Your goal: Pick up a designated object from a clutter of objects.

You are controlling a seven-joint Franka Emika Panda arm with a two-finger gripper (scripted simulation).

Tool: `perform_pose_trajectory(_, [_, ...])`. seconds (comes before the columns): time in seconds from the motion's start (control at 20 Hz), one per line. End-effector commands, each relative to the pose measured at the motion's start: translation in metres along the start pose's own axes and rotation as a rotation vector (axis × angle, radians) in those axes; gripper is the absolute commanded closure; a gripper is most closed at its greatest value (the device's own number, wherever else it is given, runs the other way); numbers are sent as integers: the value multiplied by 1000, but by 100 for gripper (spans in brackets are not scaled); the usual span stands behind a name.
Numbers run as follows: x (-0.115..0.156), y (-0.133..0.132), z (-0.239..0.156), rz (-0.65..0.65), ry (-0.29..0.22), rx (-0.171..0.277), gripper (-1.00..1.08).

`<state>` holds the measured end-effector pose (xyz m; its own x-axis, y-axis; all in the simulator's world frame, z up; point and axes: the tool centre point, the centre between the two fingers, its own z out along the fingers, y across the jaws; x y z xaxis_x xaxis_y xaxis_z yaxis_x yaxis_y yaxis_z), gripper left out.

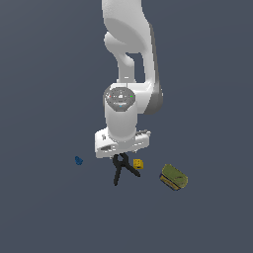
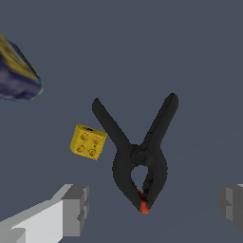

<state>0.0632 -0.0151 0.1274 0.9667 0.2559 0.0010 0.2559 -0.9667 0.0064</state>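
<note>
I have the gripper [image 2: 152, 209] spread wide, and nothing is caught between its fingers [image 2: 71, 209]. In the wrist view the black spring clamp [image 2: 140, 156] lies flat on the dark grey floor [image 2: 142, 57], its red-orange tip [image 2: 143, 205] sitting in the gap between the two fingers, closer to the middle than to either pad. Neither finger touches it. Its two long handles splay away from the fingers in a V.

The yellow block [image 2: 88, 141] sits just beside one handle, on the side of the paler finger and a little beyond its tip, apart from the clamp. Farther out on that same side I see an edge of the olive-green box [image 2: 16, 71], well clear of the fingers.

From the exterior view the hand hangs directly above the clamp [image 1: 121, 169], hiding its upper end, with the block [image 1: 138, 163] next to it, the box [image 1: 173, 177] farther toward that view's right, and a tiny blue piece [image 1: 78, 160] off to its left.
</note>
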Motion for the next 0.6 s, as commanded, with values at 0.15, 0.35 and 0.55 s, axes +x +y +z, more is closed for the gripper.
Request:
perform_pose_trajectory(0.15, [1,3,38,-46,0,4,-92])
perform_pose_trajectory(0.35, [1,5,53,-64,-1,6,-92])
perform_pose_trajectory(0.55, [1,5,58,-70,-1,6,-92])
